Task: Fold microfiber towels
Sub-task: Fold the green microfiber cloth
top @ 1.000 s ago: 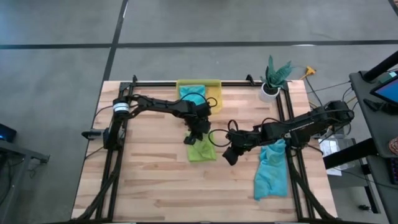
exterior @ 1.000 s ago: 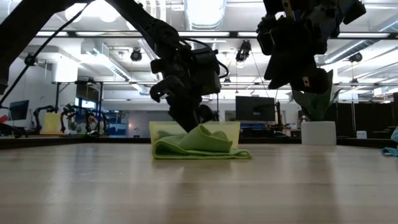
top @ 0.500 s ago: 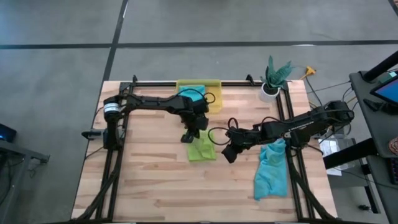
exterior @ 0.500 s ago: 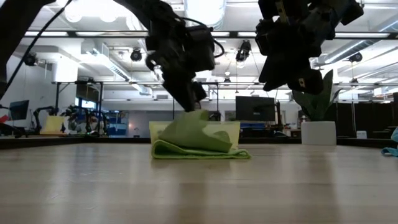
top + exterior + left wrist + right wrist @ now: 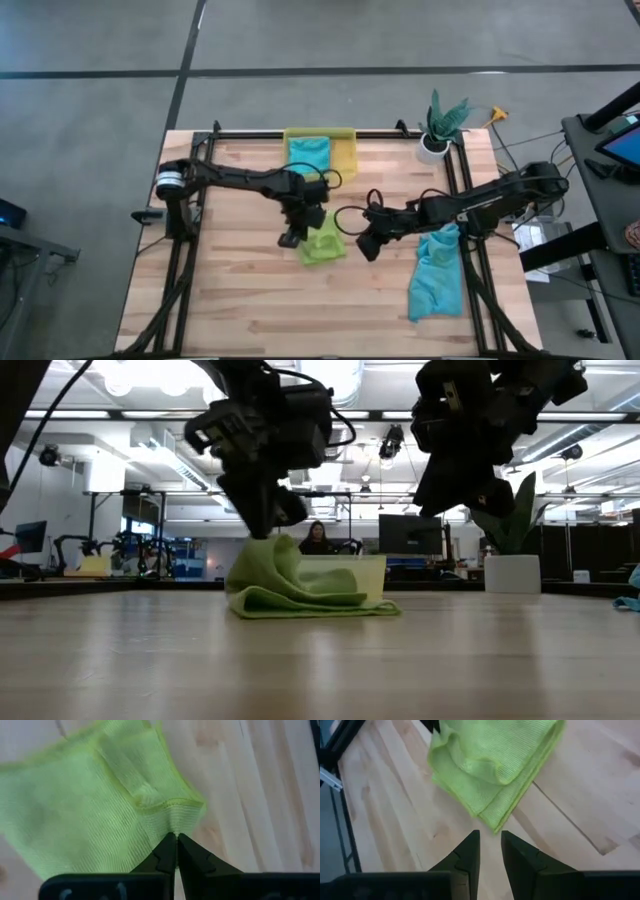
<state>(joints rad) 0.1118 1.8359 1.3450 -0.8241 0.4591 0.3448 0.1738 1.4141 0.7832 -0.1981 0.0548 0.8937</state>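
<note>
I have the lime green towel (image 5: 322, 246) lying partly folded near the middle of the table (image 5: 240, 300), with one edge lifted off the wood. My left gripper (image 5: 291, 238) is at the towel's side away from the teal towel, and its fingers (image 5: 167, 851) are pressed together on a hemmed corner of the lime green towel, holding that corner above the tabletop. My right gripper (image 5: 366, 247) hangs just off the towel's opposite side, above the wood, its fingers (image 5: 467, 854) a little apart with nothing between them; the towel's folded corner lies just ahead of them. Beyond the towel, toward the table's far edge, a yellow bin (image 5: 343, 150) holds a teal cloth (image 5: 309, 152). Another teal towel (image 5: 436, 275) lies on the tabletop near the edge past the right gripper. A potted plant (image 5: 440, 125) stands at the far corner on that same side.
</note>
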